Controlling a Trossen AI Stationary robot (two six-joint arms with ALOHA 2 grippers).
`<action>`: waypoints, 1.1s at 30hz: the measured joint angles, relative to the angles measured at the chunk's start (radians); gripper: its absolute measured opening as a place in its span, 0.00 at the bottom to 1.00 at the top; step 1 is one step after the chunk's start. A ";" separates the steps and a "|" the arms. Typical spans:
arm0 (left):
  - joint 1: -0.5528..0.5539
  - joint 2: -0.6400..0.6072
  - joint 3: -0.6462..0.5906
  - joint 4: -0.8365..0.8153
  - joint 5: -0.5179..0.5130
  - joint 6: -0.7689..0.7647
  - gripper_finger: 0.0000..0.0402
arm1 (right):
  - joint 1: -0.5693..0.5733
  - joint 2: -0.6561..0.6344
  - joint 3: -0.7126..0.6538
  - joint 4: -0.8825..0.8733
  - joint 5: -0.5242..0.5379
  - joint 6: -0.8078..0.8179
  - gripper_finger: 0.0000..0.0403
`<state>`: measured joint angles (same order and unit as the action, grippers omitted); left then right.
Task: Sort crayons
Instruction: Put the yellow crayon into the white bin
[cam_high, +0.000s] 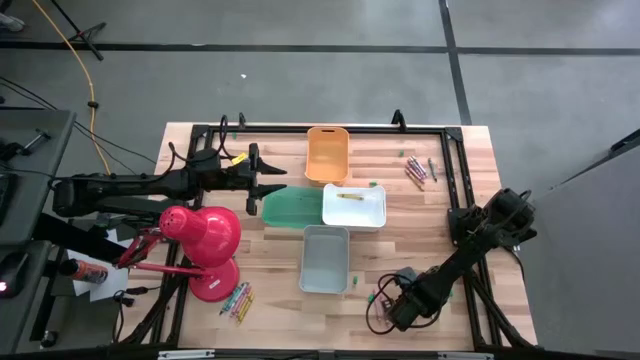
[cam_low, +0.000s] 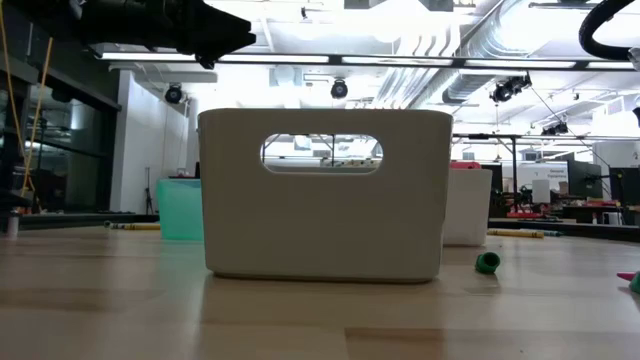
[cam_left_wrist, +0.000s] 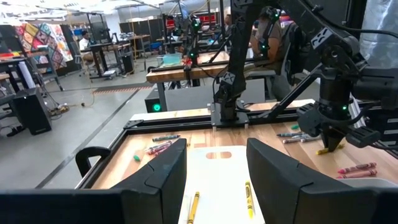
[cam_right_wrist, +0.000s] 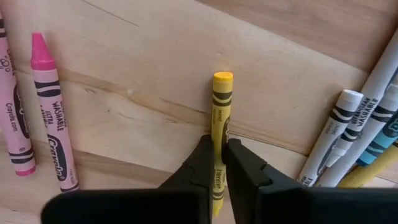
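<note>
From above, the right tool (cam_high: 385, 300) sits at about five o'clock on the table (cam_high: 470, 190), and its tips are lost among dark links and cables there; its own wrist camera shows them pinched narrow on a yellow crayon (cam_right_wrist: 220, 124) lying on the wood, with pink crayons (cam_right_wrist: 48, 106) off to one side and white, blue and yellow ones (cam_right_wrist: 348, 137) cut off at the other edge. The left tool (cam_left_wrist: 214, 180) hovers at nine o'clock, fingers spread wide and holding nothing, short of a white bin (cam_high: 353, 206) with yellow crayons in it. From table height a grey bin (cam_low: 322, 195) fills the middle and hides most of what lies behind it. The table is pale wood planks with a black frame rail; a red lamp (cam_high: 205, 240) stands at seven o'clock with loose crayons (cam_high: 238, 300) beside its base. Beyond is a workshop with benches and ceiling pipes. The pink wrappers read "Crayola" and "WASHABLE".
</note>
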<state>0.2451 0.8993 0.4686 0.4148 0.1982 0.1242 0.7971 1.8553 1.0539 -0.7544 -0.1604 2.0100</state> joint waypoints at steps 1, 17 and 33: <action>0.000 0.000 0.000 0.000 0.000 0.000 0.38 | 0.000 0.002 0.004 -0.004 0.000 -0.006 0.05; 0.003 0.000 0.000 -0.012 -0.001 0.004 0.38 | 0.003 -0.053 0.204 -0.307 0.236 -0.134 0.00; 0.003 0.000 0.000 -0.045 -0.005 -0.038 0.38 | -0.141 -0.082 0.205 -0.218 0.676 -0.522 0.00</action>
<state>0.2485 0.8993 0.4686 0.3695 0.1936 0.0857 0.6561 1.7729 1.2591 -0.9720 0.5152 1.4878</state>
